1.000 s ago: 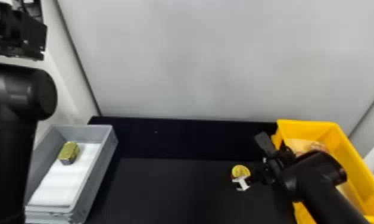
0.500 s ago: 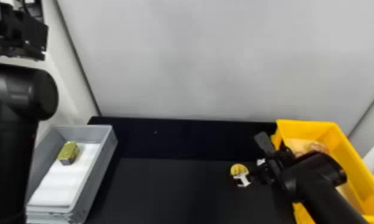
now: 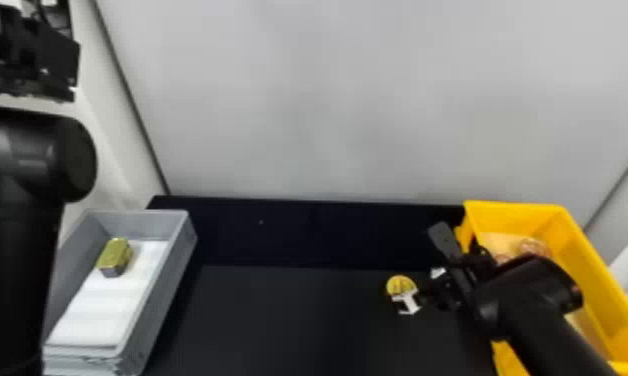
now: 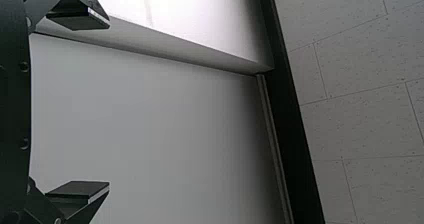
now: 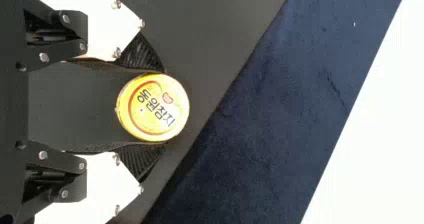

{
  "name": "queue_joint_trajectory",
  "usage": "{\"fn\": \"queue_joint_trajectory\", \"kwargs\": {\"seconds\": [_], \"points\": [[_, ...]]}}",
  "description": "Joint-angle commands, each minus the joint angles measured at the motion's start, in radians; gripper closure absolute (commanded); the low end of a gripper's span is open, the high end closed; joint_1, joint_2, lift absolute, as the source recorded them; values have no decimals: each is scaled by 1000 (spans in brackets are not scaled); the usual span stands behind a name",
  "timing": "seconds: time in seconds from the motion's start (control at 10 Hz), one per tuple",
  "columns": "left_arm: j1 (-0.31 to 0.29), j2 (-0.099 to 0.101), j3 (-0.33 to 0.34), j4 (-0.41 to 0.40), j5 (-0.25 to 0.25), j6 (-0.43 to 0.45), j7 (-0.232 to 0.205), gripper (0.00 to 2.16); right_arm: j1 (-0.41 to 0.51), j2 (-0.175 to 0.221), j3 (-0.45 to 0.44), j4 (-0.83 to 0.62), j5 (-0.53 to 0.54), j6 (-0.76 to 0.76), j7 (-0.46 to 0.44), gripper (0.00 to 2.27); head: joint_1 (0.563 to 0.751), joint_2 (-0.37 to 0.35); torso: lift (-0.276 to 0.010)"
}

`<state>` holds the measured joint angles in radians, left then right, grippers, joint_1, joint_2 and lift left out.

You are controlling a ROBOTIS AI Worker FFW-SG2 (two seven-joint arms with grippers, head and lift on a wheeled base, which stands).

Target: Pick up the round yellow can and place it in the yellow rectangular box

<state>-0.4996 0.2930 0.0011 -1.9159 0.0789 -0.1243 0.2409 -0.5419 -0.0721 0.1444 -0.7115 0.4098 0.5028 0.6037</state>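
A pale grey wall (image 3: 328, 100) stands behind a black tabletop (image 3: 288, 320); speckled tiles (image 4: 365, 121) meet at thin seams.

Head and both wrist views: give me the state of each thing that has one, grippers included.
Round yellow can: between the right jaws, outside the box; whether lifted, can't tell.
Right gripper: jaws closed against the can's sides.
Left gripper: jaws apart, empty.
Yellow rectangular box: open-topped, with items inside.
Gray box: open-topped, white lining inside.
Yellow-topped block: inside the gray box, on the lining.
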Motion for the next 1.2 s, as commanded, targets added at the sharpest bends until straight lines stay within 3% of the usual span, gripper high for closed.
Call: {"fn": "queue_joint_trajectory", "kwargs": {"seconds": [0.0, 0.3, 0.6, 1.1], "points": [[3, 2, 5, -8, 2, 6, 0, 137, 37, -5, 11, -109, 6, 82, 15, 616, 663, 54, -10], [6, 8, 11, -26, 2, 28, 0, 137, 120, -40, -11, -468, 23, 288, 56, 616, 663, 54, -10], [15, 9, 13, -37, 2, 48, 0, 137, 132, -60, -83, -778, 71, 410, 98, 616, 663, 54, -10], [22, 19, 34, -68, 2, 77, 0, 137, 86, -135, -161, -1017, 172, 533, 151, 616, 663, 54, -10]]}}
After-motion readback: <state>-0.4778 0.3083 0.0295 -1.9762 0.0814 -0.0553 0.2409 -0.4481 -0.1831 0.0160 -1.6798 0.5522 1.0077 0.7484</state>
